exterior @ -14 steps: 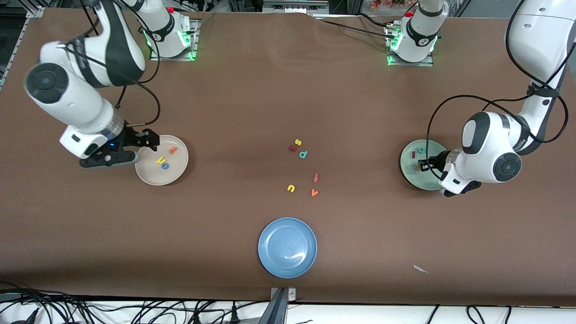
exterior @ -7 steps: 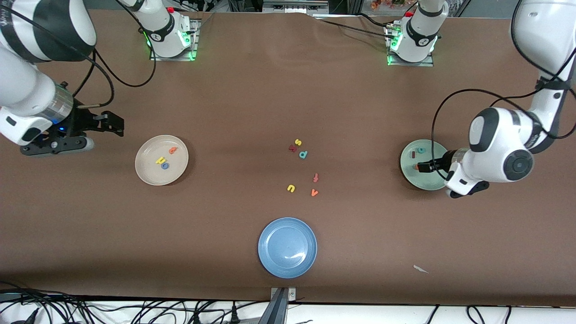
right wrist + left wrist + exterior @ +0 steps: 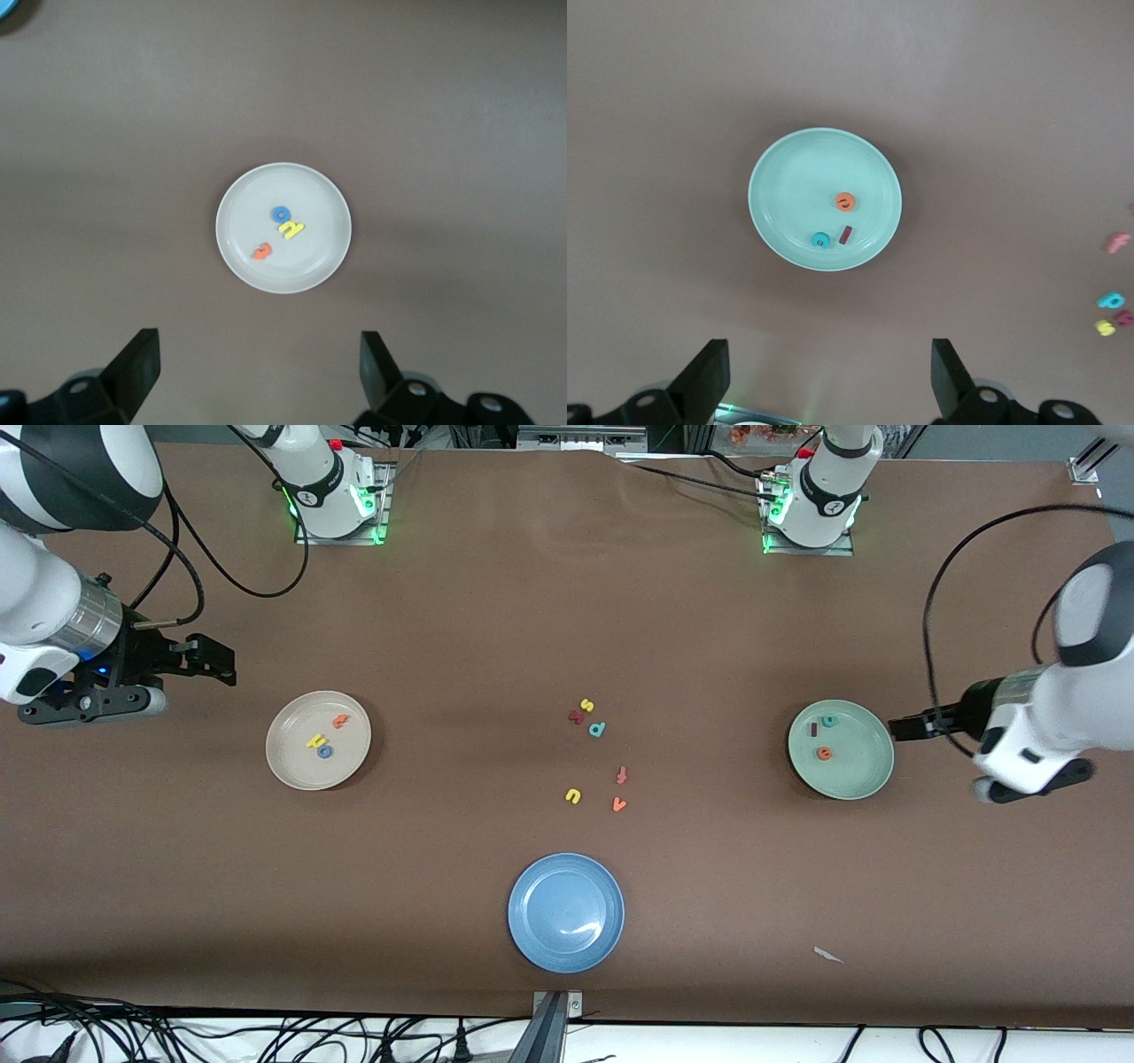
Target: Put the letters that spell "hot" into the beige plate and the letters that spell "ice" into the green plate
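Brown cloth covers the table (image 3: 496, 620), and on it I see three round shallow plates. The cream-beige plate (image 3: 297, 775) lies toward the right arm's end; in it are the yellow foam h (image 3: 316, 740), the blue ring-shaped o (image 3: 325, 752) touching it, and the orange t (image 3: 340, 721) a little apart. The pale sage-green plate (image 3: 855, 775) lies toward the left arm's end; it holds the dark red bar-shaped i (image 3: 813, 729), the teal c (image 3: 829, 721) and the orange e (image 3: 824, 754).

The right gripper (image 3: 213, 662) hangs over bare table beside the beige plate, its fingers (image 3: 137, 361) spread wide and holding nothing. The left gripper (image 3: 904, 728) hovers just beside the rim of the green plate, and its fingers (image 3: 709, 376) are also spread apart and hold nothing.

Between the two plates I see the spare letters: a yellow s (image 3: 586, 705), a dark red letter (image 3: 576, 716), a teal p (image 3: 597, 730), a reddish t-like letter (image 3: 622, 776), a yellow u (image 3: 573, 795) and an orange v (image 3: 619, 804). The blue plate (image 3: 532, 939) lies nearer to the front camera than these.
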`<state>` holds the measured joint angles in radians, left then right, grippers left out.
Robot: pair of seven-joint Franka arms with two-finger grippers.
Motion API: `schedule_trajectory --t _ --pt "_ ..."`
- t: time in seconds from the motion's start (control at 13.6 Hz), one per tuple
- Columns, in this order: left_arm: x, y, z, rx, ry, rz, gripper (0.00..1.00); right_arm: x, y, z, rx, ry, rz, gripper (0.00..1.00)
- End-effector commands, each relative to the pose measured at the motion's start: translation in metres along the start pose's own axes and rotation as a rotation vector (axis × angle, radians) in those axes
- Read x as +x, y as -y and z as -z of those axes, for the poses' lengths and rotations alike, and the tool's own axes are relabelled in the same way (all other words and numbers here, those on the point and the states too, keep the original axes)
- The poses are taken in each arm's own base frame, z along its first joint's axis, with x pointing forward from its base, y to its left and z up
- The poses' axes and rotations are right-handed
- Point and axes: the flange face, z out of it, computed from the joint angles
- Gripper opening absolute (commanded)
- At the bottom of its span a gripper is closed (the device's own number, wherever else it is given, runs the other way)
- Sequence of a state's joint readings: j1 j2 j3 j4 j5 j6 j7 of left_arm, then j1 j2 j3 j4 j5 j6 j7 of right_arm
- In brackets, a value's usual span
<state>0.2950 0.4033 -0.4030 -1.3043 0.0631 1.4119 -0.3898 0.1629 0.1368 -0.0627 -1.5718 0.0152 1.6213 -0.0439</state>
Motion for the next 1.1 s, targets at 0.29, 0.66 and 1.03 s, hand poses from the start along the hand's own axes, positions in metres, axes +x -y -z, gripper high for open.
schedule_trajectory --t 0.29,0.66,1.03 --pt "-0.031 0.009 0.071 0.001 -0.111 -0.197 0.99 -0.005 -0.014 0.028 0.014 0.006 -0.012 1.0" --pt "-0.037 0.007 0.08 -0.003 -0.13 -0.199 1.0 -0.007 -0.045 0.054 0.021 -0.051 -0.075 1.0" --pt "-0.044 0.002 0.093 0.017 -0.162 -0.292 1.0 -0.007 -0.042 0.055 -0.007 -0.05 -0.06 1.0"
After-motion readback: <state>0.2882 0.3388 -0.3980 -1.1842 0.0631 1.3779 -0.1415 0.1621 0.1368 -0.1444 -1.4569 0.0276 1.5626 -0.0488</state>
